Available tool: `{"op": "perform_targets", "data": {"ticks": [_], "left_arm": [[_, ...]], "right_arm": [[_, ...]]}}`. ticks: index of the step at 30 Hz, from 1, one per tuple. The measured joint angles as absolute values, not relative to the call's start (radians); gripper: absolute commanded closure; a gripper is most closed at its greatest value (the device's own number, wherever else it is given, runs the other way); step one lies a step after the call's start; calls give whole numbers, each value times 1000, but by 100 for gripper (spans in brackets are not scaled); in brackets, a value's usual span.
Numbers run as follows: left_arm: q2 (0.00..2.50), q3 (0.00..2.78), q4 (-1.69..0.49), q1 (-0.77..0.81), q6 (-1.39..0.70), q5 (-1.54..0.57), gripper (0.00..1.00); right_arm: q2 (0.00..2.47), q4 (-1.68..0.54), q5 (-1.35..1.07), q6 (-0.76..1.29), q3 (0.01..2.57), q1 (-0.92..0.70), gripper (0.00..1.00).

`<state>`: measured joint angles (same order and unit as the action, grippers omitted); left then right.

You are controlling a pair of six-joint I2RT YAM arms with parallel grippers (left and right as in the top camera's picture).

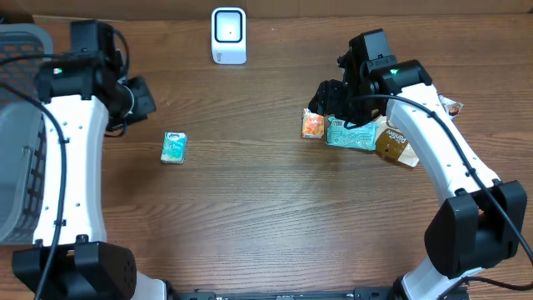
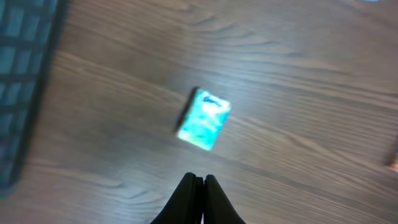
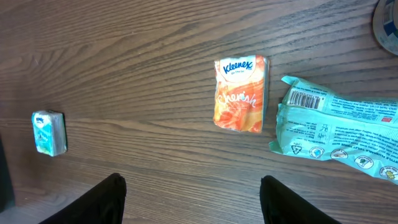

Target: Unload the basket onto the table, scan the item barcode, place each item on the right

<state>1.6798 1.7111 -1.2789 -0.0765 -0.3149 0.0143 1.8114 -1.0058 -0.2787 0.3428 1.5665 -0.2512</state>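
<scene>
A small teal tissue pack (image 1: 173, 147) lies flat on the wooden table, alone at the left of centre. In the left wrist view this pack (image 2: 204, 119) is blurred and lies ahead of my left gripper (image 2: 198, 179), which is shut on nothing and hangs above the wood. My left gripper (image 1: 141, 97) sits up and to the left of the pack. The white barcode scanner (image 1: 229, 35) stands at the back centre. My right gripper (image 3: 194, 186) is open and empty, above bare wood short of an orange Kleenex pack (image 3: 241, 93) and a teal packet (image 3: 336, 124) whose barcode faces up.
A grey basket (image 1: 18, 133) fills the left edge, with its wall (image 2: 25, 62) close to the left arm. A brown packet (image 1: 393, 143) lies beside the teal packet (image 1: 350, 133) and the orange pack (image 1: 312, 125), under the right arm. The small teal pack (image 3: 48, 132) shows far left in the right wrist view.
</scene>
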Motion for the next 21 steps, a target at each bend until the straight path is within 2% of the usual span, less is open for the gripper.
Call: {"op": "perform_targets", "data": {"ticks": [6,14,21], "left_arm": [[1680,1526,-1184,-39,-315,146,96],[1683,1216,-876,-40,-246,192,96],[1684,1113,-638,-40,-172,199,96]], "right_arm": [[1811,-994,-272,342,1562,-250,30],[1811,-949,-273,340,1525,-250,29],[1811,-904,-272,340,1467,-250,28]]}}
